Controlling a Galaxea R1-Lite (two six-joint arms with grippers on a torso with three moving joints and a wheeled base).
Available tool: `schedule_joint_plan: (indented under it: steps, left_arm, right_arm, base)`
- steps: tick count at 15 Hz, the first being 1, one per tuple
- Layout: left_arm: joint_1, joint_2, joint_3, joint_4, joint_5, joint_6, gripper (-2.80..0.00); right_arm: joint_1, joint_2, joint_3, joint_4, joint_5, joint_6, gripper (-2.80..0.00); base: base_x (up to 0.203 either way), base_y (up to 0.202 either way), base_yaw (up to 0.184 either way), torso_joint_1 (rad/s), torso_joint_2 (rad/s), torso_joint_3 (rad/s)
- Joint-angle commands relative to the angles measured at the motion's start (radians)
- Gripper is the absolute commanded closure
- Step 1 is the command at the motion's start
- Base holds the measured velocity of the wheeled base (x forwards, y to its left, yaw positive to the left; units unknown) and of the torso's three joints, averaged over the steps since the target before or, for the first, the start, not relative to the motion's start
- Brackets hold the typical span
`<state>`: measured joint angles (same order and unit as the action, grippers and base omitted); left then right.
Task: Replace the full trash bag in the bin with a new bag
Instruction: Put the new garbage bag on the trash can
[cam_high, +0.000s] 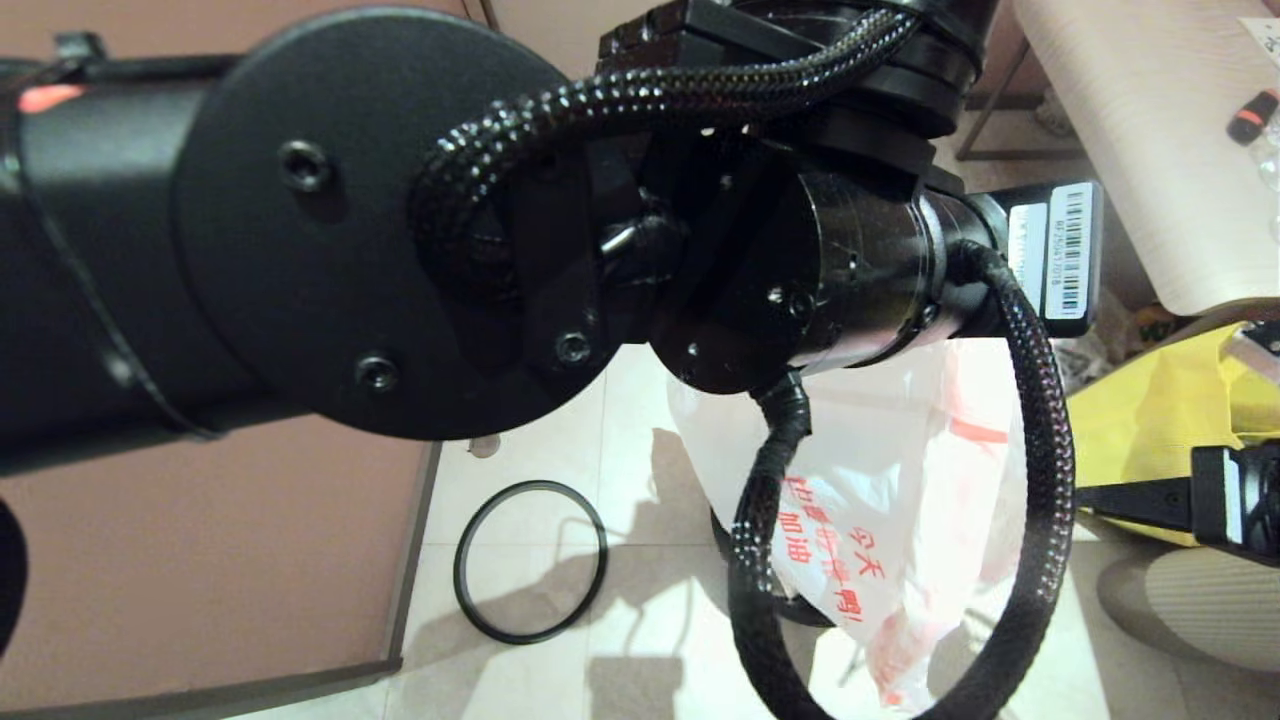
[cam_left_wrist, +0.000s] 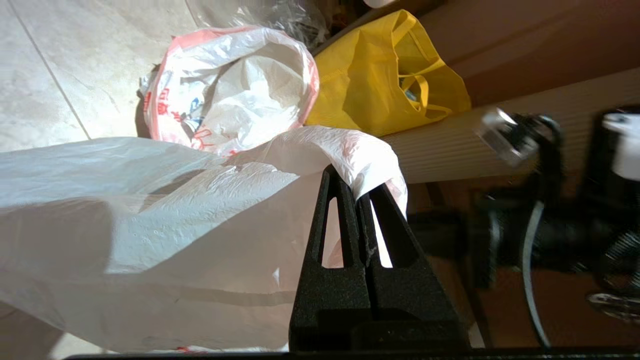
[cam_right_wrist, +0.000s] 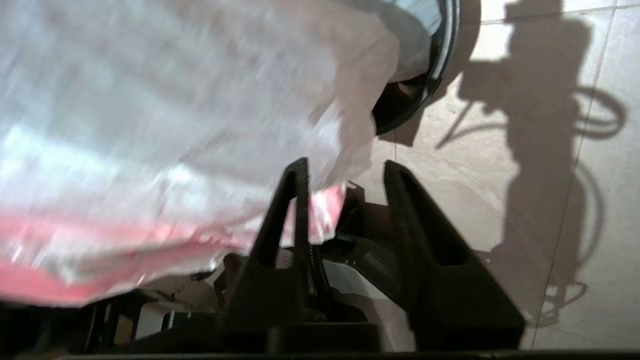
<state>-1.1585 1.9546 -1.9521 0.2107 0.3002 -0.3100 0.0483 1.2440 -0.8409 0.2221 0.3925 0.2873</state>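
My left arm fills the head view. Its gripper (cam_left_wrist: 362, 192) is shut on a fold of the new bag's rim (cam_left_wrist: 350, 150). The new bag (cam_high: 880, 500), white film with red print, hangs below it over the bin (cam_right_wrist: 400, 107), whose dark round rim shows past the film. My right gripper (cam_right_wrist: 345, 170) is open beside the bag's pink rim band (cam_right_wrist: 325, 210); the film lies against one finger and is not clamped. The full trash bag (cam_left_wrist: 230, 90), pink-rimmed and bulging, sits on the floor next to the yellow bag.
A loose dark ring (cam_high: 530, 575) lies on the floor tiles left of the bin. A big yellow bag (cam_left_wrist: 390, 75) stands against the brown wall, with a crumpled clear bag (cam_left_wrist: 280, 15) behind the full one. A pale table edge (cam_high: 1150, 150) is at the right.
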Motion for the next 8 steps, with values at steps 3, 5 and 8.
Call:
schedule_joint_plan:
  steps: [3,5,8]
  left_arm:
    - [-0.012,-0.002,-0.002,-0.004,0.030,0.010,0.00]
    - [-0.012,-0.005,-0.002,-0.014,0.031,0.017,0.00]
    - [-0.018,-0.027,-0.002,-0.016,0.031,0.020,0.00]
  right_arm:
    - [0.073,-0.232,0.122,-0.001,0.010,-0.035,-2.80]
    - [0.137,-0.273,0.167,0.000,-0.007,-0.108,-2.80]
    - [0.172,-0.193,0.170,-0.016,-0.052,-0.157,-2.80]
  base:
    - [0.000,0.000,0.000,0.000,0.00,0.000]
    - [0.000,0.000,0.000,0.000,0.00,0.000]
    - [0.000,0.000,0.000,0.000,0.00,0.000]
